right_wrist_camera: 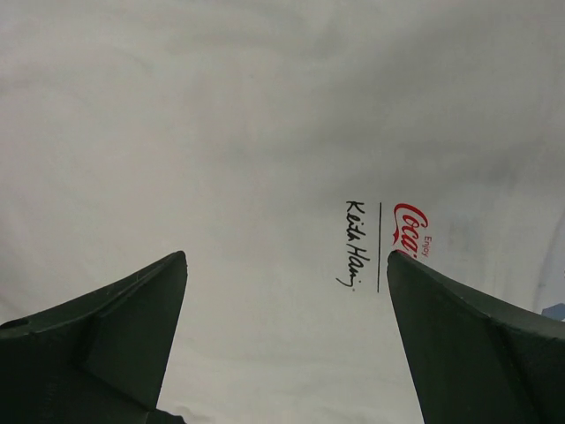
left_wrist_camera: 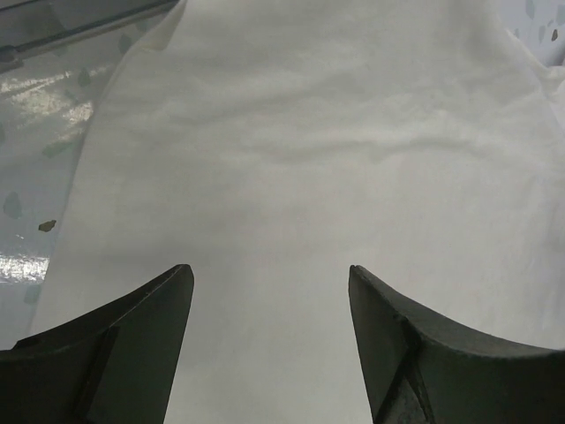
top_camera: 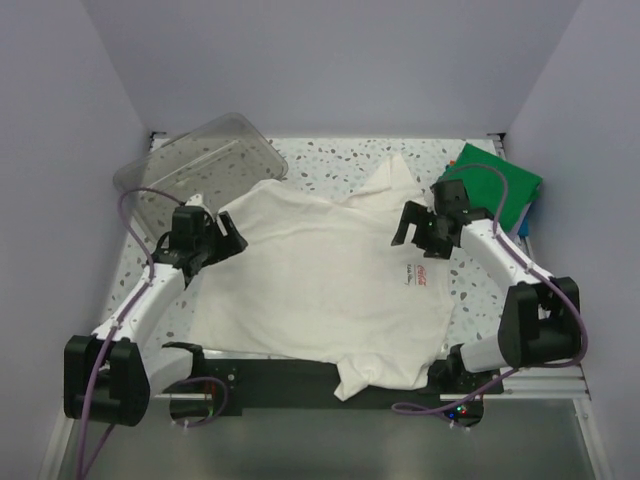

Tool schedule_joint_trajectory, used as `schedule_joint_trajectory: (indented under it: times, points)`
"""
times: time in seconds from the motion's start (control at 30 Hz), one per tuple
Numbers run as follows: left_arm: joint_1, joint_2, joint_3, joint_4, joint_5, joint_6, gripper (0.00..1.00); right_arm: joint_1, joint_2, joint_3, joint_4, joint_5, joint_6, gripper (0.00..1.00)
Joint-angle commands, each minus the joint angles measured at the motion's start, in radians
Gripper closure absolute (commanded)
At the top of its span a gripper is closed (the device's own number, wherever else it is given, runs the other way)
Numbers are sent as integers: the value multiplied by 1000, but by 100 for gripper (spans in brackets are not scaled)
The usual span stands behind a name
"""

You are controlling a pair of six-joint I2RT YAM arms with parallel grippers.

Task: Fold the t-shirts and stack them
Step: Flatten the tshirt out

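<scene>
A cream-white t-shirt [top_camera: 320,290] lies spread flat across the table, front up, with a small red and black chest logo [top_camera: 420,275]. One sleeve hangs over the near edge. My left gripper [top_camera: 212,238] is open above the shirt's left edge, nothing between its fingers; the cloth [left_wrist_camera: 309,177] fills its wrist view. My right gripper [top_camera: 415,228] is open above the shirt's right side, close to the logo [right_wrist_camera: 388,243]. A folded green shirt [top_camera: 495,185] lies at the back right, on top of a blue one [top_camera: 531,214].
A clear plastic tub [top_camera: 200,165] sits tilted at the back left, its rim near the left gripper. The speckled tabletop [top_camera: 330,160] shows behind the shirt. A black rail [top_camera: 280,380] runs along the near edge.
</scene>
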Motion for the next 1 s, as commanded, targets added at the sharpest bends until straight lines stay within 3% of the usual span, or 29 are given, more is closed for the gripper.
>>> schedule_joint_trajectory:
  times: [0.0, 0.5, 0.97]
  points:
    - [-8, 28, -19, 114, 27, -18, 24, 6, -15, -35, 60, -20, 54, 1]
    - [-10, 235, -131, 292, 79, -50, 24, 6, 177, -24, 86, 37, 48, 2]
    - [-10, 432, 8, 324, 30, -9, 23, 6, 414, 177, 45, 111, 25, 2]
